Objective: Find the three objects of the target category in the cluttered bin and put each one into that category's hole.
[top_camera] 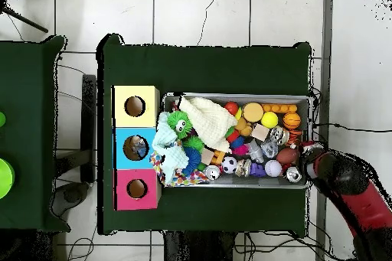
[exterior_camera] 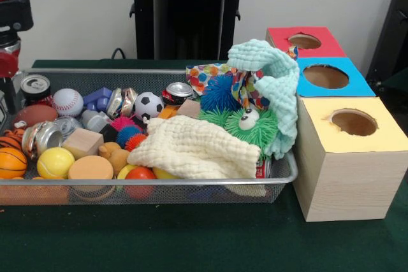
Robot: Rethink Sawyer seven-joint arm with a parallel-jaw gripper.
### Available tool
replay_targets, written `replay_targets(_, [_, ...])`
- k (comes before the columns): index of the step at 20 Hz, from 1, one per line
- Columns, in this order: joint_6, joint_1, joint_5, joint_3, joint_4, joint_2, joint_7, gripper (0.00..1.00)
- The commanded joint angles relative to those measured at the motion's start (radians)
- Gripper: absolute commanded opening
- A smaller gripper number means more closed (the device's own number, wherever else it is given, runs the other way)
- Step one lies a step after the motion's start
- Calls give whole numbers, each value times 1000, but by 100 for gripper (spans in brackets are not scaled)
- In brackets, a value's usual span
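Two crinkly cloths (exterior_camera: 194,151) – over wire-mesh bin (exterior_camera: 159,190)

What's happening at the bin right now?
Nothing is being handled. The arm sits off the bin's end, over no object; its gripper can't be made out. The bin is full of balls, cans, blocks, cloths and spiky toys. The three boxes beside it, red, blue and yellow, each show an open hole.

cluttered bin (top_camera: 300,99), three boxes (top_camera: 136,148) beside, red arm (top_camera: 360,193)
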Motion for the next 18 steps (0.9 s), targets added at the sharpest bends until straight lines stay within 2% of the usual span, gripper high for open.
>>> replay_targets(1, [-61,-7,48,85,122,46,155,100])
replay_targets(9, [-10,10,76,61,166,6,165,100])
replay_targets(13, [-64,-18,84,104,177,49,155,100])
replay_targets(18, [-85,-45,86,146,172,104,130,100])
